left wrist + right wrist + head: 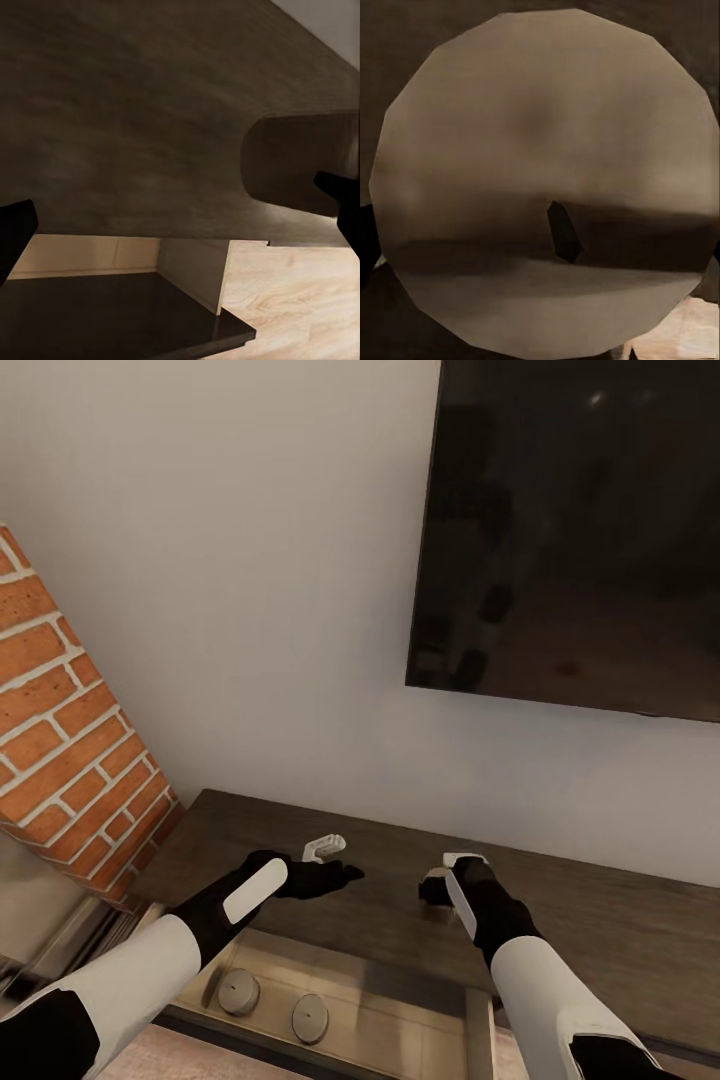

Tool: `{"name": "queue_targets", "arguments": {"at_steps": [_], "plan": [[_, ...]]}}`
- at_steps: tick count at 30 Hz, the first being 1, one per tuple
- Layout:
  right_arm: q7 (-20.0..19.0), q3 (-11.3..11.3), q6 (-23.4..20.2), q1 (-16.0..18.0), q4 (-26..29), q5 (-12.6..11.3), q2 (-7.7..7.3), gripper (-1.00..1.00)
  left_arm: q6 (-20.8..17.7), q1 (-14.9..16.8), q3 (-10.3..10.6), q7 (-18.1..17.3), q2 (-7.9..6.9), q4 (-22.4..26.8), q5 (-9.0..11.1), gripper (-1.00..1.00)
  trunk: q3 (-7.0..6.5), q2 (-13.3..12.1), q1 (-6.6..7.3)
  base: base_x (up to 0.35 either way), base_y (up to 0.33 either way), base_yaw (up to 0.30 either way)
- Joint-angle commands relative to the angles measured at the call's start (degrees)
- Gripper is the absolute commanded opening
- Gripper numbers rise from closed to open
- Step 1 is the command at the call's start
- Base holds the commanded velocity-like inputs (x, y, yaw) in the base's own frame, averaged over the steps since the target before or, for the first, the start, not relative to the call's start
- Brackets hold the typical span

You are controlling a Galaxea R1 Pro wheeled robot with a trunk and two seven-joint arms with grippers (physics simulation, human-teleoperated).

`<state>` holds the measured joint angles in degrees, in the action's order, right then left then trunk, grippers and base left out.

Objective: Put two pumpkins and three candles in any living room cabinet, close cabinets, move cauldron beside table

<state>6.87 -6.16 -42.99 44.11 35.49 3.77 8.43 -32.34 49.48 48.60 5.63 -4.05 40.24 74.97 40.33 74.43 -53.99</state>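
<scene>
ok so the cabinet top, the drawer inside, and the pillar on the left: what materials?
Cabinet top: dark-brown wood, matte, with streaky grain. Open drawer: paler, light wood-look panels, smooth; could be laminate. Two candles in it look like dull grey wax, discs with a wick dot. Pillar: red brick with pale mortar lines.

I see a large, flat black television screen (575,530) mounted on the pale grey wall (240,580). Left of it stands a red brick column (70,750), possibly a fireplace.
</scene>
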Motion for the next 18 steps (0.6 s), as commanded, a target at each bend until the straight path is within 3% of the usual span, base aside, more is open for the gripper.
{"name": "queue_targets", "arguments": {"at_steps": [1, 5, 7, 18], "plan": [[-2.22, 0.01, -2.61, 0.01, 0.26, 0.42, -0.04, -1.00, 0.00, 0.00, 0.00, 0.00, 0.00, -0.04, 0.00, 1.00, 0.00, 0.00, 0.00, 0.000, 0.000, 0.000], [-10.81, 0.06, -9.35, 0.01, 1.52, 0.58, -0.39, -1.00, 0.00, 0.00, 0.00, 0.05, 0.01, -0.08, 0.00, 1.00, 0.00, 0.00, 0.00, 0.000, 0.000, 0.000], [-12.89, 0.06, -10.25, 0.01, 2.41, 0.60, -0.50, -1.00, 0.00, 0.00, 0.00, 0.07, 0.01, -0.13, 0.00, 1.00, 0.00, 0.00, 0.00, 0.000, 0.000, 0.000], [-14.20, 0.09, -14.67, 0.01, 1.98, 0.63, -0.31, -1.00, 0.00, 0.00, 0.00, 0.09, 0.01, -0.16, 0.00, 1.00, 0.00, 0.00, 0.00, 0.000, 0.000, 0.000]]}}
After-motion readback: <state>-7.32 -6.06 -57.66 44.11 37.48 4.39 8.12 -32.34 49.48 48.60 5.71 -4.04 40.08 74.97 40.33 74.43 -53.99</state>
